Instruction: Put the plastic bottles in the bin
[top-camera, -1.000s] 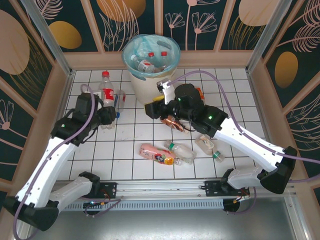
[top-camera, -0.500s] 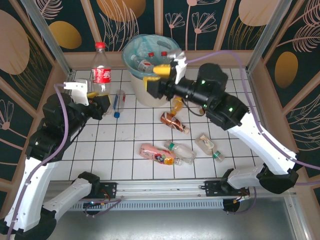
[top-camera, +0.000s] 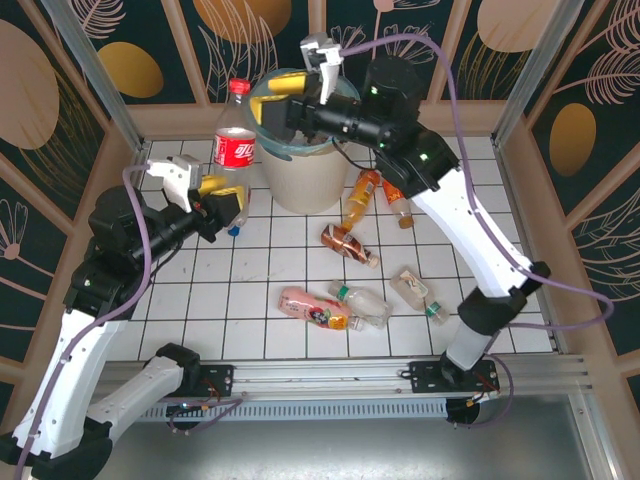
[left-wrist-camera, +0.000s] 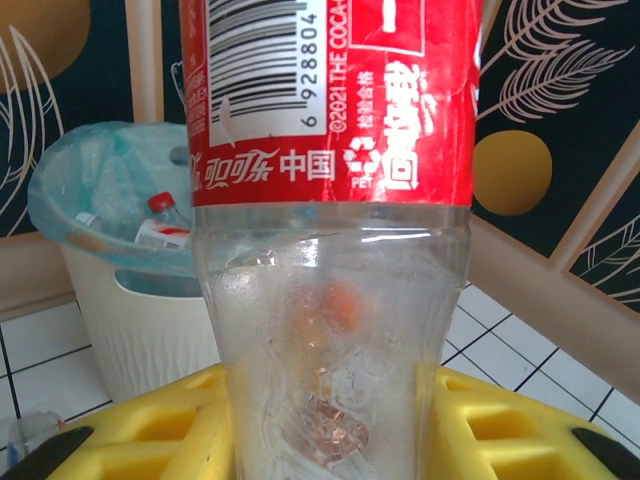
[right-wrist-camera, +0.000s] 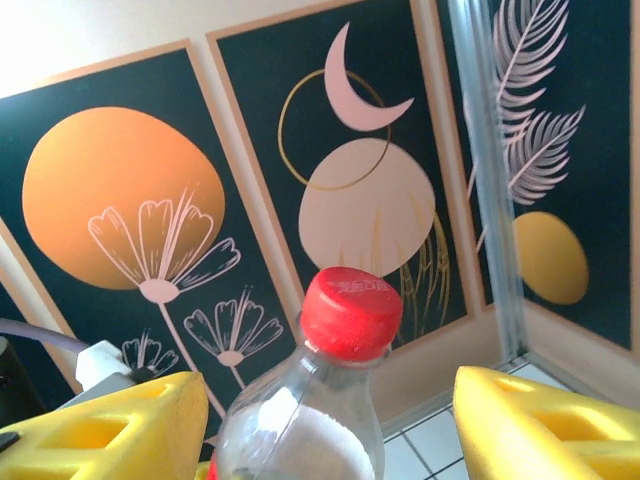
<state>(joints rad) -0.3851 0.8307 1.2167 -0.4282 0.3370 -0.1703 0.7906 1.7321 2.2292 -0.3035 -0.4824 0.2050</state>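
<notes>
Bin (top-camera: 300, 182): same spot at the far edge of the tiled table (top-camera: 200, 320), no change. The arms did the moving.

Right arm was lower, in front of the bin, a sec ago. It's now raised, w/ the right gripper (top-camera: 275, 100) over the bin mouth, fingers (right-wrist-camera: 110, 425) spread wide and nothing between them. Can't tell if it just dropped a btl in, as the bin's inside is covered in the top view.

Left arm came up too. The left gripper (top-camera: 227, 195) was lower, closing on the big red-label Coke btl (top-camera: 236, 148). Now it pinches that btl low on its clear body, upright and off the table, just left of the bin, cap above rim height. In the right wrist view the red cap shows between the yellow fingers, but the top view has btl and right gripper apart.

Meaning: one btl is en route. Prob. next is a handover to the right gripper. The right gripper sits over the mouth, so it likely has to come over to the btl first.

Counts:
- Bin x1.
- Grippers x2.
- Btls held x1.
- Btls loose on the tiles x7:
  - orange btl (top-camera: 360, 193)
  - amber btl (top-camera: 398, 207)
  - the brown-label one
  - pink btl (top-camera: 303, 302)
  - green-cap btl (top-camera: 362, 305)
  - small clear btl (top-camera: 415, 290)
  - blue-cap btl (top-camera: 233, 228), partly under the left gripper
- Btls in the bin: at least 2, e.g. red-cap btl (left-wrist-camera: 160, 225). Full count hidden.
</notes>
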